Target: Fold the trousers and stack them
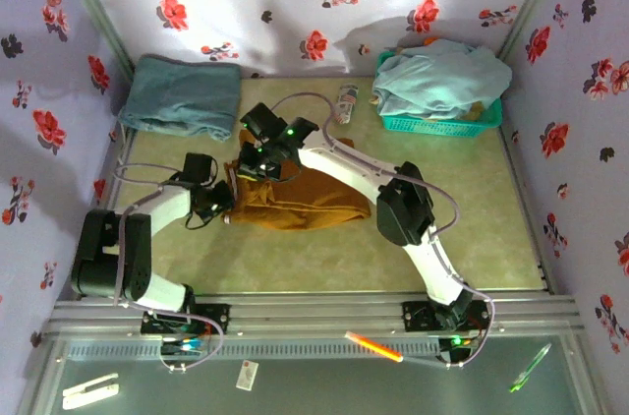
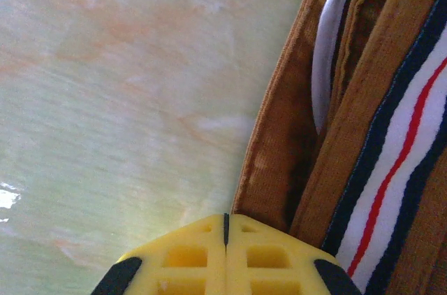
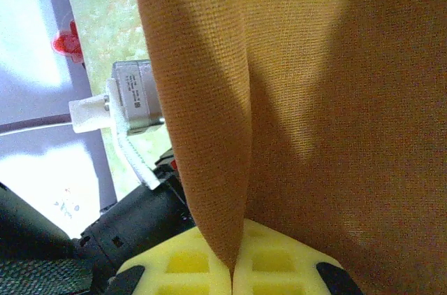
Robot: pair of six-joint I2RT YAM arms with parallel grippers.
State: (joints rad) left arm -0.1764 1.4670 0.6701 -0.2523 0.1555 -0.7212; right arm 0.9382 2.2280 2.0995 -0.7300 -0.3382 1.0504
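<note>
The mustard-brown trousers lie bunched in the middle of the table. My right gripper hangs over their left end and is shut on a fold of the brown cloth, which rises from between the yellow fingers. My left gripper sits low at the trousers' left edge. In the left wrist view its jaws are pressed together with no cloth visible between them. The trousers' brown edge runs up from the right fingertip. The striped waistband trim lies just beyond it.
A folded teal-blue garment lies at the back left. A green basket at the back right holds a pale aqua garment. A small flat item lies between them. Flowered walls close in three sides.
</note>
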